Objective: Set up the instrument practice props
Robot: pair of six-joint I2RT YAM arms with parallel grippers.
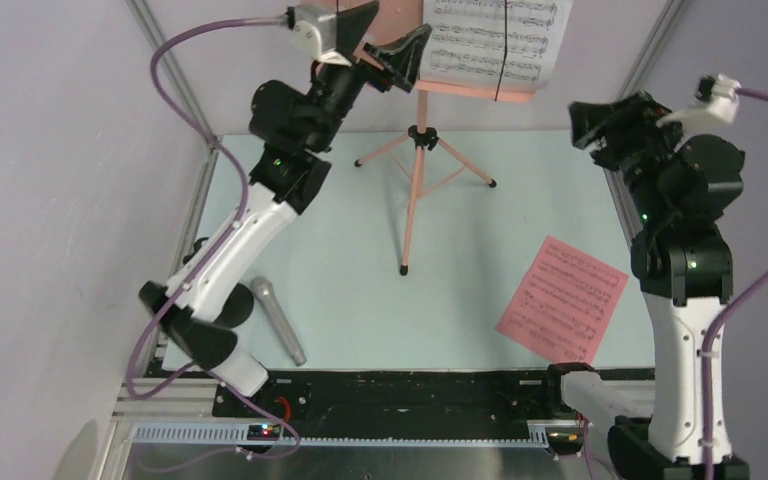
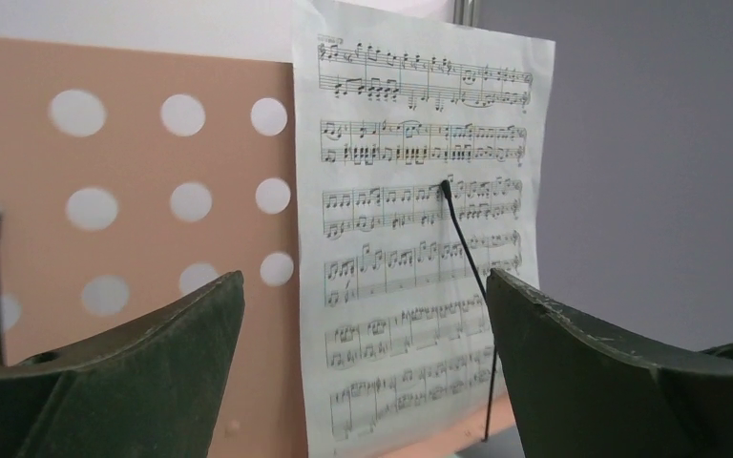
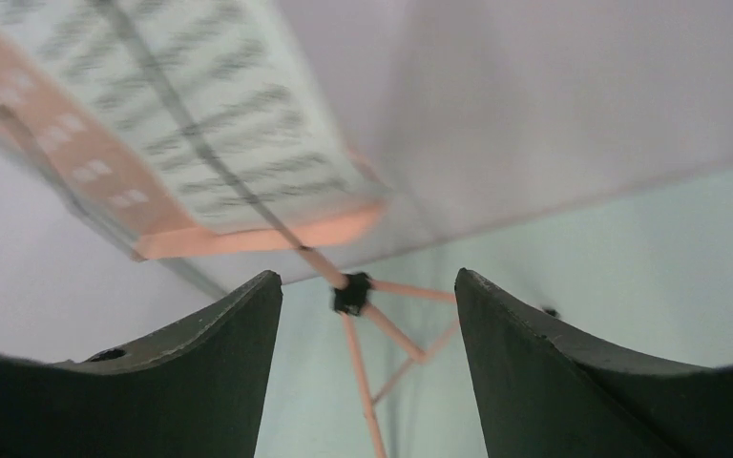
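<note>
Near the back wall, our left hand (image 2: 365,279) hung spread and empty, facing the white page (image 2: 420,239) wired onto the music stand (image 1: 415,190). Our right hand (image 3: 367,277) was spread too. We judged the pink page (image 1: 563,298), flat on the table (image 1: 340,250), wanted an edge pinch.

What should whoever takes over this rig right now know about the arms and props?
Left gripper: fingers open, empty, raised by the music stand desk.
Right gripper: open, empty, at the right.
Done: stand upright; white page on its desk behind the wire retainer.
To do: pink page lies flat on the table, right side; microphone lies on it, near left. Mic stand partly in view behind the left arm.
</note>
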